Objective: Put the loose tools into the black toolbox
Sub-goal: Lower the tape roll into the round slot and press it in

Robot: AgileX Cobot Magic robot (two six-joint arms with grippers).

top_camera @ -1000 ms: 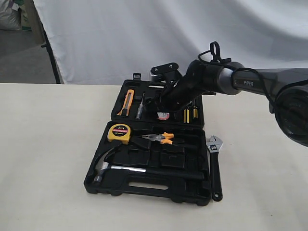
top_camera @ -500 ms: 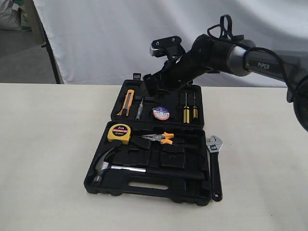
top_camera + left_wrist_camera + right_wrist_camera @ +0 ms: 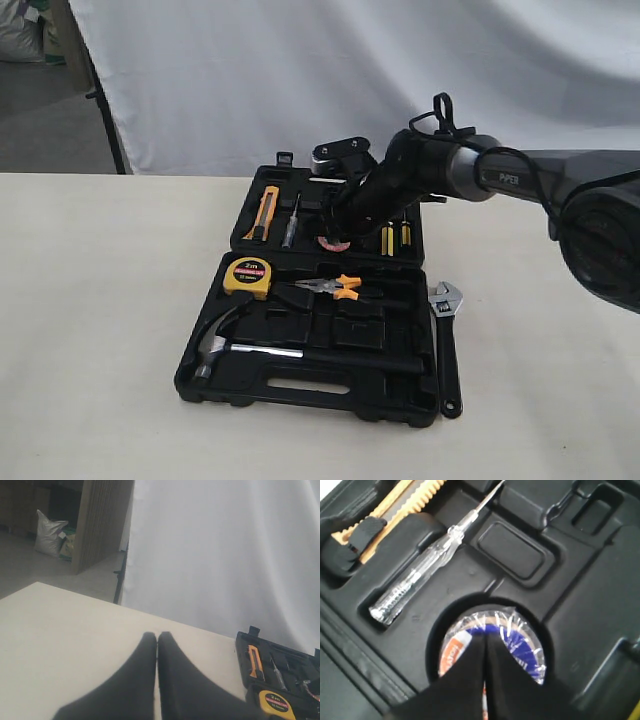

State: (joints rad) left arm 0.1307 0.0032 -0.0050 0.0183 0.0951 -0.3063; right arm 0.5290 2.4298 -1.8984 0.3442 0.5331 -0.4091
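The black toolbox [image 3: 300,385] lies open on the table. The claw hammer [image 3: 250,345] rests in its near half. In a round recess of the far half sits the tape roll [image 3: 333,244], which the right wrist view shows with its blue and orange label [image 3: 520,640]. My right gripper [image 3: 338,225] is shut, and its tips [image 3: 485,639] stand together on the middle of the roll with nothing between them. The black adjustable wrench [image 3: 445,345] lies on the table just right of the toolbox. My left gripper [image 3: 157,636] is shut and empty above bare table, left of the toolbox [image 3: 295,660].
The near half holds a yellow tape measure [image 3: 248,276] and orange-handled pliers [image 3: 330,288]. In the far half lie an orange utility knife [image 3: 265,212], a clear tester screwdriver [image 3: 420,577] and yellow screwdrivers [image 3: 395,236]. A white curtain hangs behind the table.
The right gripper was down at the tape roll, lifted away leaving the roll in its recess, and has come back down onto it. The wrench and hammer have not moved.
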